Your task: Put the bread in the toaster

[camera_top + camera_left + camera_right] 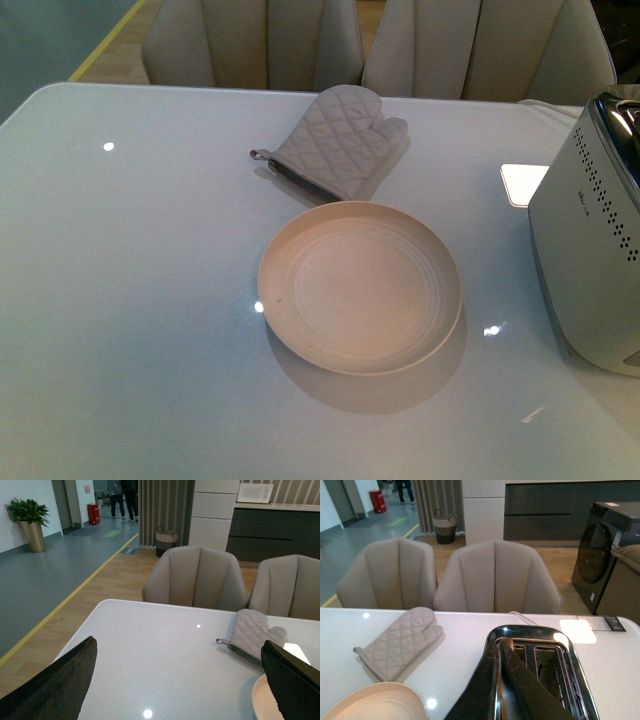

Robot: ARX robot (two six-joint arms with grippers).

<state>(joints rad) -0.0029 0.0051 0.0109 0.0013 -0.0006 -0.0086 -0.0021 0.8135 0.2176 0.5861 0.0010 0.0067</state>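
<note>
The plate (360,290) at the middle of the table (130,300) is bare, and no bread shows clearly in any view, so I cannot tell where the slice is. A pale patch deep in one slot might be it. The toaster (590,230) stands at the plate's 3 o'clock, cut off by the front view's edge, and the oven mitt (340,140) lies at the plate's 12 o'clock. The right end effector (497,645) is far the nearer. It hangs well above the chrome top (580,680), with its fingers pressed together and nothing visible between them. It points along the slots, whose long axis seems to run roughly 12 to 6 across the table. Those fingers hide most of the nearer slot. The left end effector (179,645) is spread wide and empty, well off toward 9 o'clock.
</note>
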